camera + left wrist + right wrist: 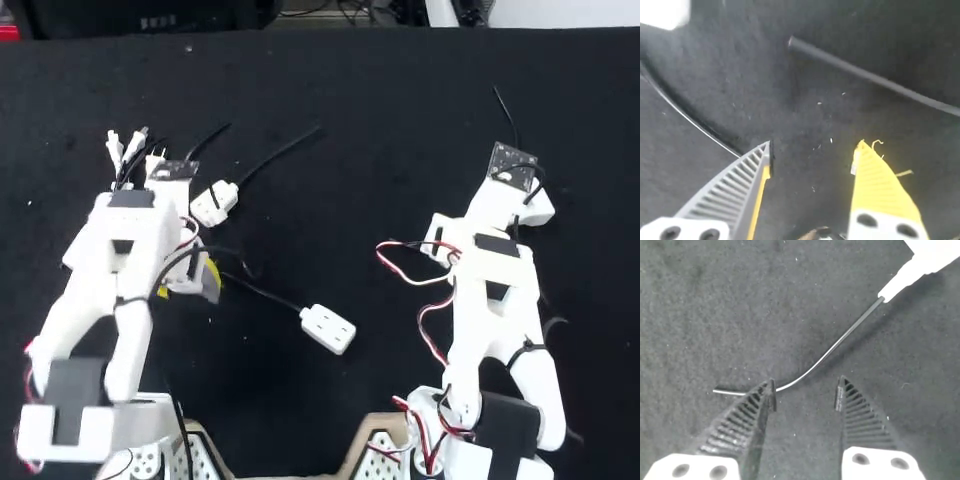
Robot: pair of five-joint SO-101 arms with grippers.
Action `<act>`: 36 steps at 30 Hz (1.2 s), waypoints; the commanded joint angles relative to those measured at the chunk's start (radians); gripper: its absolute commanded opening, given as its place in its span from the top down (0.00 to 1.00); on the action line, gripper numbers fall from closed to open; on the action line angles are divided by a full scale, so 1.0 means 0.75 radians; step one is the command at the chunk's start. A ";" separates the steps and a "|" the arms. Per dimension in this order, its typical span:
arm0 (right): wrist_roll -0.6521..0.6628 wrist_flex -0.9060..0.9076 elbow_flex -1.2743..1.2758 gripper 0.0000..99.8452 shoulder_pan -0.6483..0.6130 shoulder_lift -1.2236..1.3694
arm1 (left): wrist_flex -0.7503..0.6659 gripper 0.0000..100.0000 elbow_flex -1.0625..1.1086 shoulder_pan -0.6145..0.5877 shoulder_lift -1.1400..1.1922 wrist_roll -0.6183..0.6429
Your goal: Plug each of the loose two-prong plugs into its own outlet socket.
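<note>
Two-prong plugs (118, 148) lie bunched at the far left of the black table (380, 90). A white outlet socket is just beside them, its cord trailing away. Another outlet socket (328, 328) sits nearer the middle, well apart from all of them. A further plug body (927, 257) lies ahead of the right gripper (806, 387), and its thin cord (840, 342) passes just beside one fingertip.

The likely trouble, as I judge it, is closing on that cord instead of the plug body, which would leave the plug dangling with its prongs pointing anywhere. On the left, the bunched plugs and crossing cords invite catching two at once or dragging a neighbour. The middle socket looks loose on the cloth, so a push from one side could simply slide it unless the other arm braces it.

The left arm is extended to the far left, gripper to the right of the bunch. The left gripper (812, 150) has its jaws apart over bare cloth, gripping nothing. The right arm is extended toward the far right, jaws likewise spread and empty.
</note>
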 commanded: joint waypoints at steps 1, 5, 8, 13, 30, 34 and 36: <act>-0.012 -0.029 -0.077 0.82 0.023 -0.048 | -0.027 0.73 0.007 0.071 -0.239 -0.129; -0.012 -0.029 -0.069 0.82 0.023 -0.048 | -0.196 0.73 0.107 0.238 -0.301 -0.385; -0.012 -0.029 -0.069 0.82 0.023 -0.048 | -0.280 0.73 0.142 0.302 -0.260 -0.554; -0.012 -0.029 -0.069 0.82 0.023 -0.048 | -0.297 0.73 0.054 0.310 -0.061 -0.683; -0.012 -0.029 -0.071 0.82 0.023 -0.048 | -0.137 0.73 -0.298 0.304 0.317 -0.953; -0.012 -0.029 -0.071 0.82 0.023 -0.048 | -0.023 0.73 -0.337 0.304 0.311 -1.109; -0.012 -0.029 -0.073 0.82 0.023 -0.048 | -0.029 0.73 -0.353 0.306 0.315 -1.127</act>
